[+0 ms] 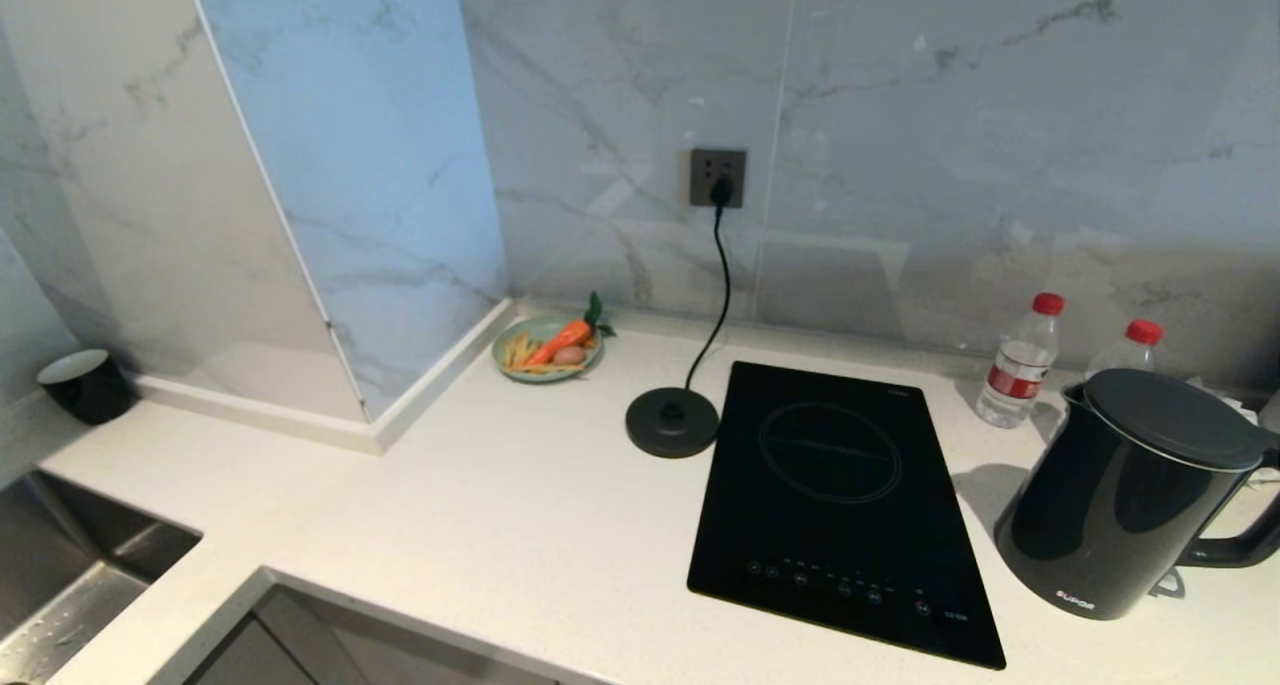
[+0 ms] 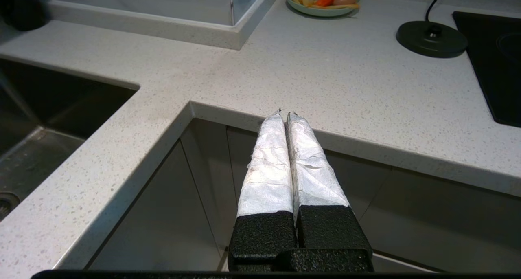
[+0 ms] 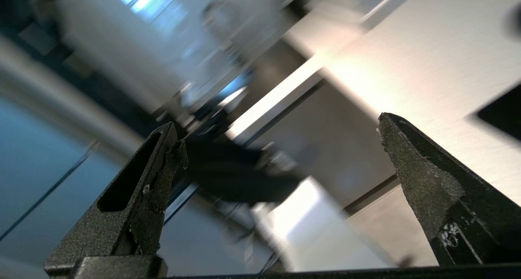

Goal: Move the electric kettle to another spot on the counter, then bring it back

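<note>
Off its base disc (image 1: 672, 422), the electric kettle (image 1: 1120, 495) stood right of the cooktop (image 1: 840, 500) on the counter (image 1: 500, 505), glossy, rigid, probably weighty, best taken by its loop handle, while the left gripper (image 2: 284, 115) was clenched empty and the right gripper (image 3: 281, 140) gaped wide.

Left gripper (image 2: 283, 115), fingertips pressed together, hovers at the table (image 2: 325, 87) edge; base disc (image 2: 431, 39) toward two o'clock.

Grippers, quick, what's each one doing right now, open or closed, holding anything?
Left gripper: closed, empty, hanging off the front edge of the counter.
Right gripper: open, holding nothing; the electric kettle stands free on the counter.
</note>
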